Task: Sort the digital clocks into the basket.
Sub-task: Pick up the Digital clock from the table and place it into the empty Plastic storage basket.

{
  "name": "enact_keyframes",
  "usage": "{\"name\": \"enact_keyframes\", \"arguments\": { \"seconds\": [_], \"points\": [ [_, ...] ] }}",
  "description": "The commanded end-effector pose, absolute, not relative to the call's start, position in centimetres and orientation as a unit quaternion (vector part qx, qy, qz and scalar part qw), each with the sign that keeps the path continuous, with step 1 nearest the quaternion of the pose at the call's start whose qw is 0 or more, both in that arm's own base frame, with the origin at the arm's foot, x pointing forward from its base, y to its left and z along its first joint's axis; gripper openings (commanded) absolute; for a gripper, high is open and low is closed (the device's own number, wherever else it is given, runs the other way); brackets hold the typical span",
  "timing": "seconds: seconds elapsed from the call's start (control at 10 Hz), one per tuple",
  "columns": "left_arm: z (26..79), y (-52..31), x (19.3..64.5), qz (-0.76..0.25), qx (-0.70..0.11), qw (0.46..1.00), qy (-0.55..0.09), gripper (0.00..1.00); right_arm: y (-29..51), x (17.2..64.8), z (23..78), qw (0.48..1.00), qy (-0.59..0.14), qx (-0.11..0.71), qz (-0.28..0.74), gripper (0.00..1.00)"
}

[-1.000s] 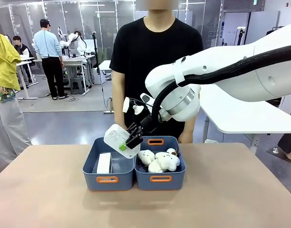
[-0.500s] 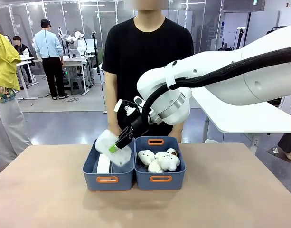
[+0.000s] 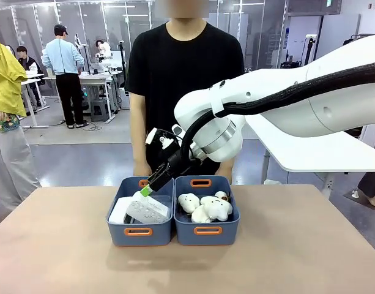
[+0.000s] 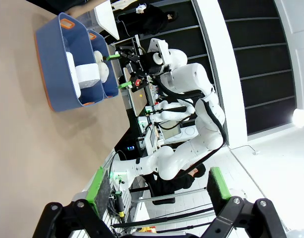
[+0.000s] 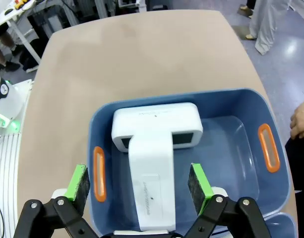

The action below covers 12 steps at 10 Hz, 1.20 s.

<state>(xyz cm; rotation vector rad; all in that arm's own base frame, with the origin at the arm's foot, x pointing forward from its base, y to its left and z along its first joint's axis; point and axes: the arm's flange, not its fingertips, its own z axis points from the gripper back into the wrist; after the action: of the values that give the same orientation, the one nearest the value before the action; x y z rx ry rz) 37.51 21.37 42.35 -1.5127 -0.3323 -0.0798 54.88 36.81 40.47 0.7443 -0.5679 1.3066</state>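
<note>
Two white digital clocks lie in the left blue basket (image 3: 140,230). One clock (image 3: 146,212) rests tilted, dotted face up, across the other clock (image 3: 118,212). In the right wrist view the upper clock (image 5: 151,183) crosses the lower clock (image 5: 156,125) inside the basket (image 5: 231,148). My right gripper (image 3: 149,187) hovers open just above them, with nothing between its green pads (image 5: 78,182). My left gripper (image 4: 159,186) stands open and far from the basket (image 4: 55,69), holding nothing.
The identical right bin (image 3: 207,230) touches the basket and holds white plush toys (image 3: 205,207). A person in a black shirt (image 3: 184,92) stands close behind both bins, one hand (image 5: 301,121) near the basket's far end. Bare tabletop (image 3: 297,245) surrounds the bins.
My right gripper carried the clock leftward over the left basket, then opened. The clock now lies in the basket on top of the other one.
</note>
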Motion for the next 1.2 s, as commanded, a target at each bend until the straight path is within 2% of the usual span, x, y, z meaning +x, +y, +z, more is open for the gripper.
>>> {"name": "enact_keyframes", "arguments": {
  "seconds": [0.0,1.1],
  "points": [
    [42.66,21.34,37.65,-0.035,-0.678,0.718,-0.154,1.00,37.09,54.62,40.62,0.688,-0.249,0.340,0.590,1.00],
    [42.66,21.34,37.65,-0.035,-0.678,0.718,-0.154,1.00,37.24,54.59,40.47,0.690,-0.251,0.339,0.589,1.00]
  ]
}}
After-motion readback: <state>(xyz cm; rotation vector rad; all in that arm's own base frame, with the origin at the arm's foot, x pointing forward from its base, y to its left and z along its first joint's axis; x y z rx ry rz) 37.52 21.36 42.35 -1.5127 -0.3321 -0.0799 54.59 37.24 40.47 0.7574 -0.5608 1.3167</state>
